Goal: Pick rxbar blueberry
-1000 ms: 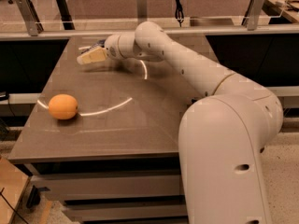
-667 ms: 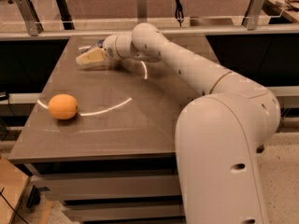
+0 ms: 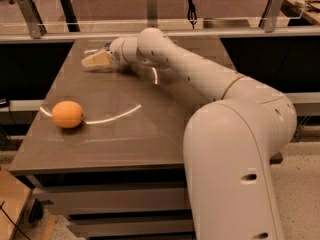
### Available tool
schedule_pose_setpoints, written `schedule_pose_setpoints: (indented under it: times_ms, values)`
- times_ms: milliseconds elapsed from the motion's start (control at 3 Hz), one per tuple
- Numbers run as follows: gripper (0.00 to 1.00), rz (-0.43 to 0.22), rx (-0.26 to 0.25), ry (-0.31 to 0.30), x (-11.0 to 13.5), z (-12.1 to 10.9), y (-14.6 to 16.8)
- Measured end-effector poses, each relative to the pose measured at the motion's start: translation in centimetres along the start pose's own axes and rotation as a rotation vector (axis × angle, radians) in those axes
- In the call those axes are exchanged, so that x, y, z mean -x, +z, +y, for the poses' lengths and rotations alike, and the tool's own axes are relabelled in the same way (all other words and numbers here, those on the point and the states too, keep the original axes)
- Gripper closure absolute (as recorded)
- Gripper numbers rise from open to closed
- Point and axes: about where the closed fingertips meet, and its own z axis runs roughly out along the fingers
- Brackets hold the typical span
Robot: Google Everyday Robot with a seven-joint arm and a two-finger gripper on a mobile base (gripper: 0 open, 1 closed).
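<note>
My gripper (image 3: 96,60) is low over the far left part of the dark table (image 3: 150,134), at the end of the white arm (image 3: 190,69) that reaches in from the right. The rxbar blueberry does not show; if it lies by the gripper, the gripper and wrist hide it. A faint bluish glint sits at the wrist's upper edge, and I cannot tell what it is.
An orange fruit (image 3: 67,114) lies near the table's left edge, well in front of the gripper. A metal rail (image 3: 160,31) with upright posts runs behind the table. The robot's white body (image 3: 235,164) stands at the table's front right.
The arm's upper part has shifted slightly to the left. The gripper stays at about the same spot on the far left of the table. The orange has not moved.
</note>
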Motion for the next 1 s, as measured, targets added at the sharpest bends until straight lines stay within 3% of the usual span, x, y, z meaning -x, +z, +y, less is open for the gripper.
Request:
schedule_pose_setpoints:
  times_ms: [667,1000]
  values:
    - [0.00,-0.013,-0.018,0.048,-0.8,-1.2,1.9]
    - [0.18,0.004,-0.007,0.035,-0.7,-0.9,2.7]
